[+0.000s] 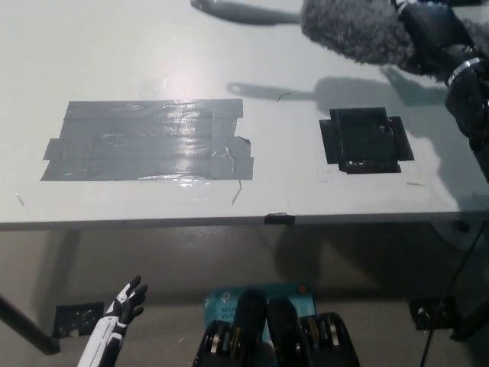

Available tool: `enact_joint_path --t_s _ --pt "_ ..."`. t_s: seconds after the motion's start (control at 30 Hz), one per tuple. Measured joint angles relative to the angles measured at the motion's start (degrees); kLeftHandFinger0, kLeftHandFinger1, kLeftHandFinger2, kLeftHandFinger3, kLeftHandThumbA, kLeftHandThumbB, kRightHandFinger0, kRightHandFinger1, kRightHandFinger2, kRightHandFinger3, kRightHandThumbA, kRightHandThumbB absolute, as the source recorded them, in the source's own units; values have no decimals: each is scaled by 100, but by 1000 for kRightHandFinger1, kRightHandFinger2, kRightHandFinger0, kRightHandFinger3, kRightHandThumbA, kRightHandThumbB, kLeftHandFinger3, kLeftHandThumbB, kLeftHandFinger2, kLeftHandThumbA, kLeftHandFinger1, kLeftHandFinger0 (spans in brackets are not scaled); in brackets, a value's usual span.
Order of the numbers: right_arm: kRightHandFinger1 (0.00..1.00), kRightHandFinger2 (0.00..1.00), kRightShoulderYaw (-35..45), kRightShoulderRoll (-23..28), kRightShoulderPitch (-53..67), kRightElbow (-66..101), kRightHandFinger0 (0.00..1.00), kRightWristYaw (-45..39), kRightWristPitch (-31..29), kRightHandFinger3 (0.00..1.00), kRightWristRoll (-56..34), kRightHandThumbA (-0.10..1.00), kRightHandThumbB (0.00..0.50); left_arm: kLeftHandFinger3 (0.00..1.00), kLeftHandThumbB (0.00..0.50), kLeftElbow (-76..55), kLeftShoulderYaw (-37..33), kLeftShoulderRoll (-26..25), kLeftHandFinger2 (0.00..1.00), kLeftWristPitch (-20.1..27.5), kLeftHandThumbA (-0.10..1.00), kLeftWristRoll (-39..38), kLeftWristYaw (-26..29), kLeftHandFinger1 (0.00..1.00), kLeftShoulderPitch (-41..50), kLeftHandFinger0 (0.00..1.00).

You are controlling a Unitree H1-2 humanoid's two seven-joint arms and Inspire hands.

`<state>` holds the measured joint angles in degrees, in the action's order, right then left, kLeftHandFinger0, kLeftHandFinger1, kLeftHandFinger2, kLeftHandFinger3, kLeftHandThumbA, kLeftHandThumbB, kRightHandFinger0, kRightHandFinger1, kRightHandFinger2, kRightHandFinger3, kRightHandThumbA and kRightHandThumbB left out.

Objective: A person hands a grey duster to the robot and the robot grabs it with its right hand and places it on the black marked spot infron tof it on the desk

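Holding the grey duster (355,30) aloft at one o'clock, your black right hand (432,27) is clenched round its fluffy head, handle pointing to nine o'clock, so it can be carried to the black marked spot (365,141) on the worktop (114,53). No containers show. Your white left hand (114,325) hangs at seven o'clock, fingers spread.

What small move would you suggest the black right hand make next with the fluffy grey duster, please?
Probably lower it toward the black taped square. The right hand holds the fluffy grey duster raised beyond that mark, and the white left hand rests low.
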<state>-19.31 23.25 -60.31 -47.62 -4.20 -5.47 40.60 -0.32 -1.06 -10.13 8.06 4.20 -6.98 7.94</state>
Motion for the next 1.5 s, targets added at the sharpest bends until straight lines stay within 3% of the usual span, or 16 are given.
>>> enact_joint_path --t_s 0.03,0.07,0.1,0.13,0.17,0.23,0.3,0.4,0.53,0.73,0.9,0.97,1.23,1.33,1.5 --pt "842 1000 -68 20 7 -79 337 -130 1 1000 -2 -100 193 1000 219 4 0 0 1000 0 1000 0 0 1000 -4 1000" --pt "1000 1000 -119 38 13 -142 713 -259 10 1000 -3 32 217 1000 220 13 1 -1 1000 1 1000 0 0 1000 -8 1000" --pt "1000 1000 -162 53 20 -173 1000 -365 28 1000 -3 170 227 1000 219 23 2 -1 1000 1 1000 0 1 1000 -9 1000" --pt "1000 1000 -207 58 55 -182 1000 -532 83 1000 -3 215 240 1000 219 38 2 -1 1000 1 1000 0 0 1000 -9 1000" --pt "1000 1000 -244 57 76 -182 1000 -651 130 1000 -2 344 309 1000 222 48 1 0 1000 1 1000 0 0 1000 -9 1000" --pt "1000 1000 -318 50 132 -182 1000 -888 226 1000 -4 431 408 1000 226 57 1 1 1000 0 1000 0 0 1000 -9 1000" --pt "1000 1000 -368 48 196 -172 1000 -1167 314 1000 -16 497 450 1000 224 62 1 1 1000 0 1000 0 0 1000 -7 1000" --pt "1000 1000 -386 48 288 -140 1000 -1553 446 1000 -66 505 497 1000 224 70 1 1 1000 0 1000 -1 0 1000 -5 1000" --pt "1000 1000 -398 48 359 -91 1000 -2090 611 1000 -197 509 500 1000 229 82 1 0 1000 -3 1000 -1 0 1000 -5 1000" --pt "1000 1000 -382 49 360 50 1000 -2820 816 1000 -459 637 500 1000 230 95 1 1 1000 -4 1000 -1 -1 1000 -5 1000" --pt "1000 1000 -71 50 358 163 1000 -3392 1055 1000 -892 581 500 1000 224 97 1 0 1000 -5 1000 -2 -1 1000 -6 1000" --pt "1000 1000 157 50 358 181 1000 -3589 1165 1000 -1115 694 500 1000 228 97 1 0 1000 -5 1000 -2 -1 1000 -6 1000" --pt "1000 1000 883 50 358 416 1000 -3991 1537 1000 -1974 738 500 1000 221 99 1 1 1000 -12 1000 -3 -1 1000 -8 1000" --pt "1000 1000 1139 48 358 460 1000 -4054 1655 1000 -2284 805 500 1000 225 99 1 0 1000 -19 1000 -3 -1 1000 -8 1000" --pt "1000 1000 1646 51 340 570 1000 -4100 1874 1000 -2828 715 500 1000 220 99 1 1 1000 -21 1000 -4 -2 1000 -8 1000"
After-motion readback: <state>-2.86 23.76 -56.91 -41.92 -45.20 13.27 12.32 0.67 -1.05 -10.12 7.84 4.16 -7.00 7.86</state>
